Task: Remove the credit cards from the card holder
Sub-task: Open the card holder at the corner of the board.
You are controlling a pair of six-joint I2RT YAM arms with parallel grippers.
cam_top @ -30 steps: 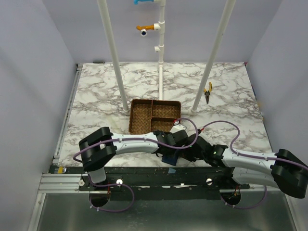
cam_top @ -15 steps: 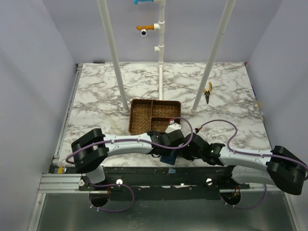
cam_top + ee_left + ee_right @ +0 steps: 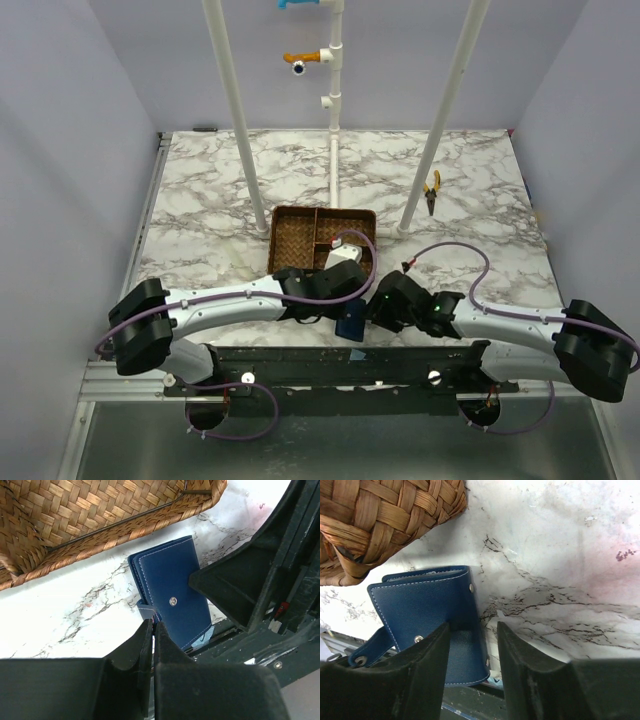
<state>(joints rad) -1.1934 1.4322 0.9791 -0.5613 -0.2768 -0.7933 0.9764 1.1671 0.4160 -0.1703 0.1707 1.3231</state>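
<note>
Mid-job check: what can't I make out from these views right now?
Credit cards: none show in any view; the card holder is folded shut.
Left gripper: left wrist view, its shut fingertips hide the strap end, so a pinch is uncertain.
Holder in top view: top end covered by the left arm.
Right gripper: right wrist view, open astride the holder's edge; contact unclear.

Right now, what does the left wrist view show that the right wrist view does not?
Only the left wrist: the left claw, shut at the strap of the holder, and the inside of the tray. Only the right wrist: the right claw standing open, astride the holder's edge. Both: the closed navy holder, the tray's wall beside it, the marble table. No cards show.
</note>
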